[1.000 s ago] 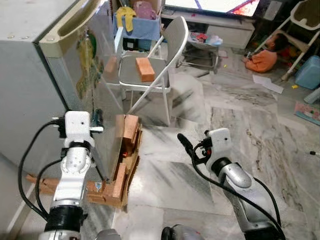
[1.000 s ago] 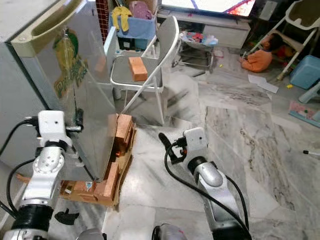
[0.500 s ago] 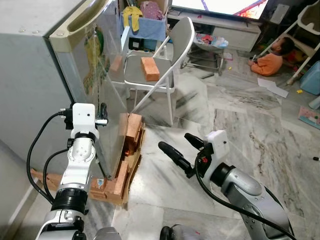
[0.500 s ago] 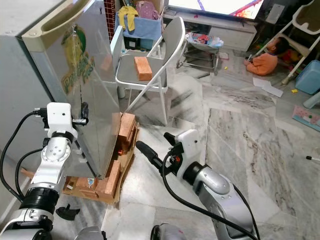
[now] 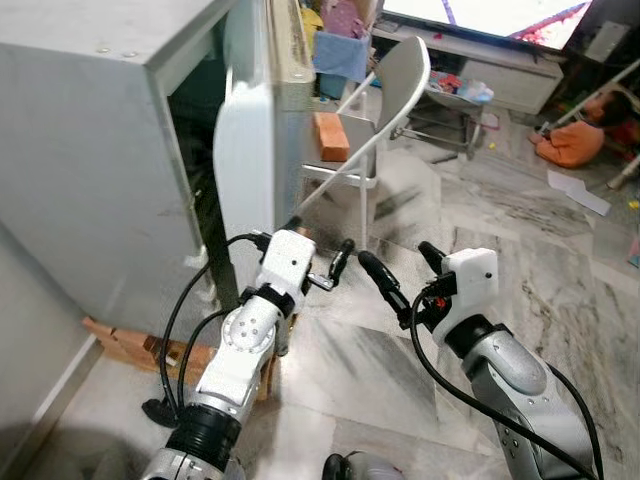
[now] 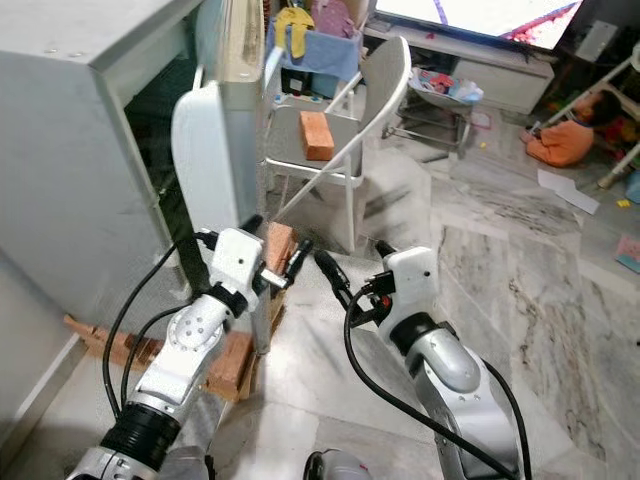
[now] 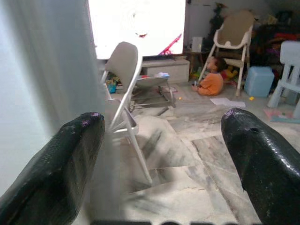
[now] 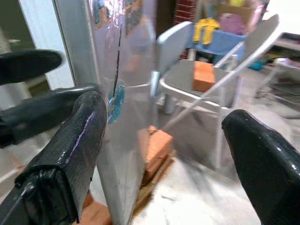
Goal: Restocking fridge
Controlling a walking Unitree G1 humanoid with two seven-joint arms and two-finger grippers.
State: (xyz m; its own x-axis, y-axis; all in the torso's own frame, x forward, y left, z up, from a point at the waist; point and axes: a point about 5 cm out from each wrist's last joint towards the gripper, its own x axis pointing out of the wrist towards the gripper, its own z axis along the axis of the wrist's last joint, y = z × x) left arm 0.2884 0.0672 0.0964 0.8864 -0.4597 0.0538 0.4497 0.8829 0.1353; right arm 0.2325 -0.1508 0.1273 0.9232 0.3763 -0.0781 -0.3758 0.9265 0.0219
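Fridge (image 5: 90, 150): grey cabinet at our left; we see its door (image 5: 250, 150) swung out edge-on, the interior dark.
Left gripper (image 5: 322, 268): arm bent forward at door height, fingers spread apart, tips just beside the door's free edge; we cannot tell if they touch it.
Right gripper (image 5: 405, 272): forearm raised across the floor, fingers parted, nothing between them, near the left gripper's tips.
Folding chair (image 6: 375, 95): stands past the door, a brick (image 6: 316, 133) lying on its seat.
Right wrist view: door face with stickers, bricks (image 8: 157, 143) stacked at its foot, left gripper's fingers (image 8: 28, 63) at the door edge.
Left wrist view: chair, bright screen (image 7: 136, 26), a person (image 7: 212, 80) sitting on the floor.
Hard to make out: fridge shelves lost in shadow; pallet (image 5: 125, 345) under the fridge partly hidden by the left arm.
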